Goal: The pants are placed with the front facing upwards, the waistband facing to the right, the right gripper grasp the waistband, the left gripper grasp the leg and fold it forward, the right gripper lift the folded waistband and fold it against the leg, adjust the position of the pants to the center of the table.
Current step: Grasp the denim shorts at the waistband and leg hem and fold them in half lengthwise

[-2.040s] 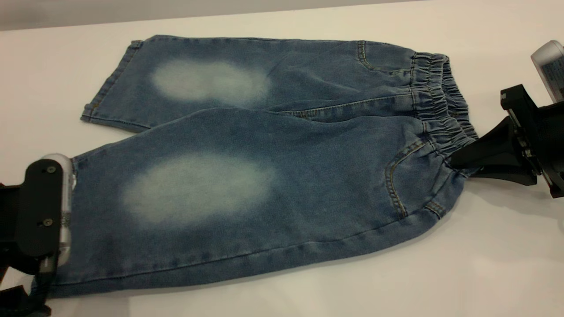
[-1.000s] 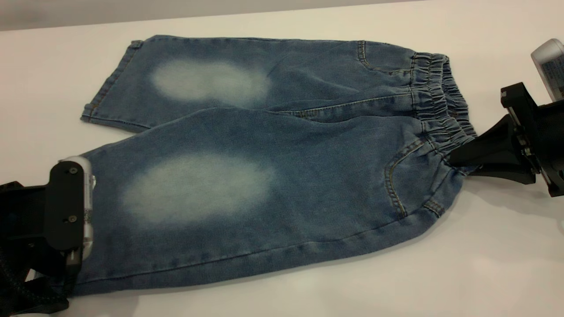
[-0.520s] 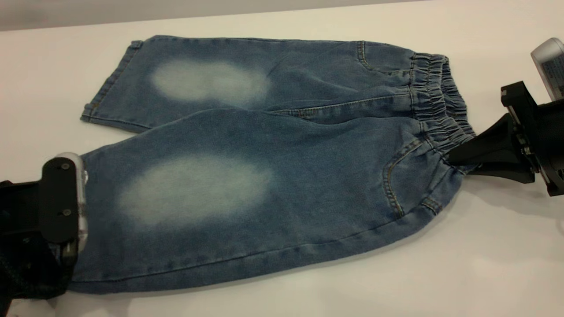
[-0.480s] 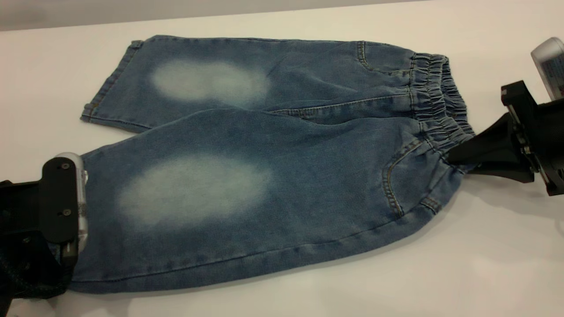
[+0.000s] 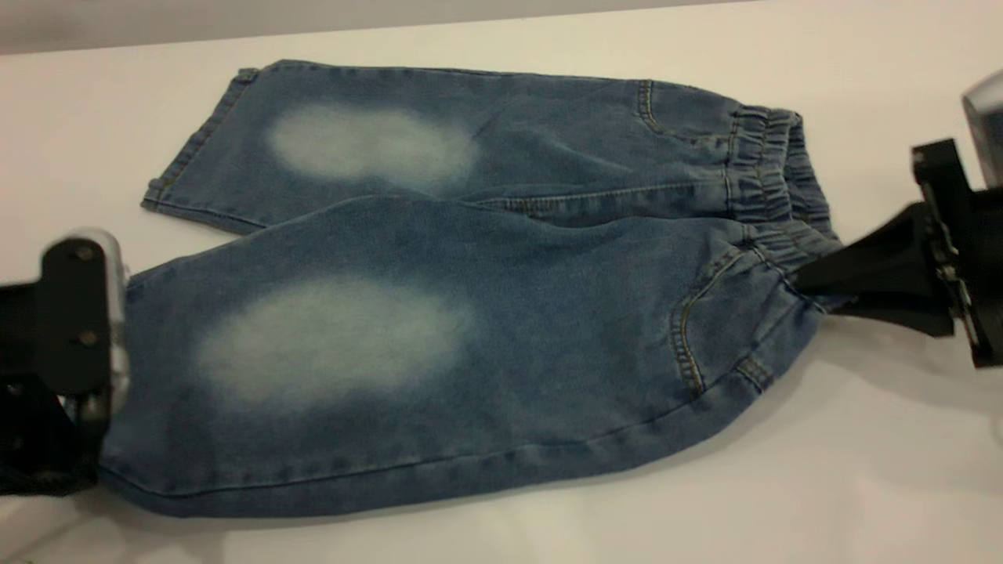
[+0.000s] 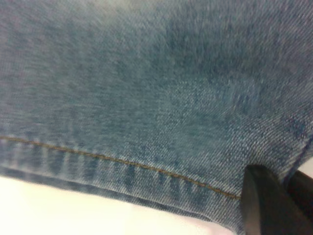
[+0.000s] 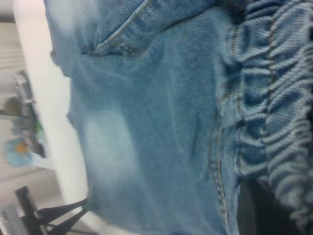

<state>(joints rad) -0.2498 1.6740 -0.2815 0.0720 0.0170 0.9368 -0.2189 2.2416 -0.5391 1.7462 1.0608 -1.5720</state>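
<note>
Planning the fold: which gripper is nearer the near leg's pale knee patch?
Left. The left gripper grips the near leg's hem, just beside the pale knee patch. The right gripper is clamped on the waistband, across the pants.

Left gripper [image 5: 117, 329]: black, with a flat plate rounded at its corners.
Plate fasteners: two small screw heads, one near each end of the plate.
Plate rim: clear, glossy plastic along the inner edge.
Right gripper [image 5: 807, 280]: matte black jaws, wedge-shaped, tapering to a narrow tip.
Right gripper base: a black block with squared edges and small metal fittings.
Module [image 5: 986, 117]: silver-white, rounded housing behind the right gripper's base.
</note>
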